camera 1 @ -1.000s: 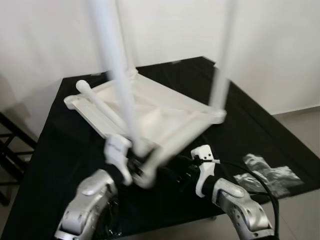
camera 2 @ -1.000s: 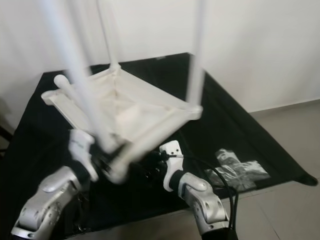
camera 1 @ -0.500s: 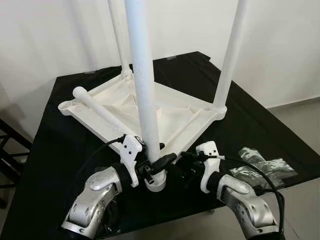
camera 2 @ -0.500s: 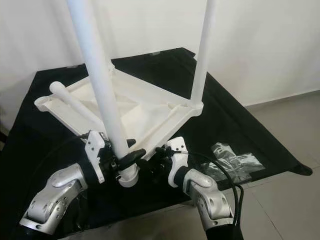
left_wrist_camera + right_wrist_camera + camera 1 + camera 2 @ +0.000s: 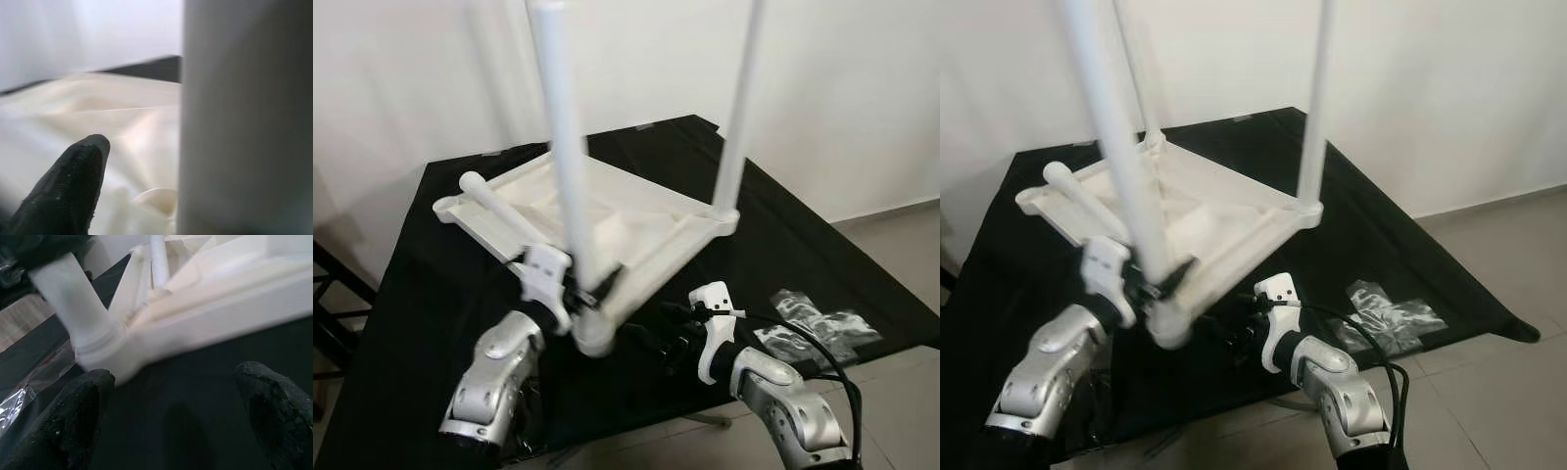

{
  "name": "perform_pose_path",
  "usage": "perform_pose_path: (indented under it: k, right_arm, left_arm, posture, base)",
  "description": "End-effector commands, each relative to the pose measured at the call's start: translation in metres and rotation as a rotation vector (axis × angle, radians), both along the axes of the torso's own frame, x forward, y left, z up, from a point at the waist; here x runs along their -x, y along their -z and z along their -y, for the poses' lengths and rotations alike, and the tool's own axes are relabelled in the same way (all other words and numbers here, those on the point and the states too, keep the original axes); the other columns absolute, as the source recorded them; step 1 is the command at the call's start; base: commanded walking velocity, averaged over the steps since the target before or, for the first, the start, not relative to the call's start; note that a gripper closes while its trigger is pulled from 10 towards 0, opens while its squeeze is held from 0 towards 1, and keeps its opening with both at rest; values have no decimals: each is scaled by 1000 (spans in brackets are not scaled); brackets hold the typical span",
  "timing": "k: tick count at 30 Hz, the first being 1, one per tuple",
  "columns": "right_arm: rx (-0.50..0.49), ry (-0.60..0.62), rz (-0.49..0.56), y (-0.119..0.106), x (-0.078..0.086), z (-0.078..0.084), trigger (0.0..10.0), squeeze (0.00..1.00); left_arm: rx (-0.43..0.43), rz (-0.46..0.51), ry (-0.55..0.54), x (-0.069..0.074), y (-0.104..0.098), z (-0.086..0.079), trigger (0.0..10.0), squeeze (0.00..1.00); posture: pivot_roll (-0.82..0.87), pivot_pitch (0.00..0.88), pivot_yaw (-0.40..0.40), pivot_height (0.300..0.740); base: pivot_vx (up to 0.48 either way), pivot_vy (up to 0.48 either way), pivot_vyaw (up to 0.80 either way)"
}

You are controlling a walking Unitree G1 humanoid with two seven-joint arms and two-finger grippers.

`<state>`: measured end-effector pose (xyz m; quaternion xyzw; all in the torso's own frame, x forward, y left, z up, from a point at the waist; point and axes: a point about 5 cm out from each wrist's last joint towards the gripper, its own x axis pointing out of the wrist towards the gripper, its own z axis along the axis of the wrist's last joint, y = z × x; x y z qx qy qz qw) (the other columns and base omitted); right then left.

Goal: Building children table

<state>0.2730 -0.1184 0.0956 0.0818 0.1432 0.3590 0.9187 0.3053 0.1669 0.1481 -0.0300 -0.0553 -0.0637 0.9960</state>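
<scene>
On the black-draped table, the white children's table lay upside down, its near corner lifted, legs pointing up. My left tool was open at the near leg just above its socket. My right tool hung released just beside that corner, fingers apart over the cloth. I judged the leg needed seating: keep it in line with the socket, turn without prying sideways, and brace the frame with the right tool. A plastic bag lay nearby.
</scene>
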Motion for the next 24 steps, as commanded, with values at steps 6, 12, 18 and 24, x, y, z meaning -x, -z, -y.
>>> perform_pose_path:
  k: [6, 12, 18, 24]
  right_arm:
    - [-11, -8, 7, -3, -1, -2, 10000, 0]
    - [-10, -9, 5, -3, -2, -1, 10000, 0]
    - [-7, -9, 7, -3, -2, 0, 10000, 0]
    - [-7, -8, 8, -3, -2, 0, 10000, 0]
  left_arm:
    - [-2, -77, -410, 13, 15, -51, 10000, 0]
    - [-41, -89, -506, 21, 14, -57, 10000, 0]
    - [-86, -128, -616, 22, 20, -66, 10000, 0]
    - [-49, -87, -534, 17, 16, -56, 0, 0]
  posture:
    - [-114, 0, 49, 740]
    - [-105, 0, 42, 740]
    - [-115, 0, 47, 740]
    - [-115, 0, 48, 740]
  base:
    - [0, 0, 0]
    - [0, 0, 0]
    - [0, 0, 0]
    - [0, 0, 0]
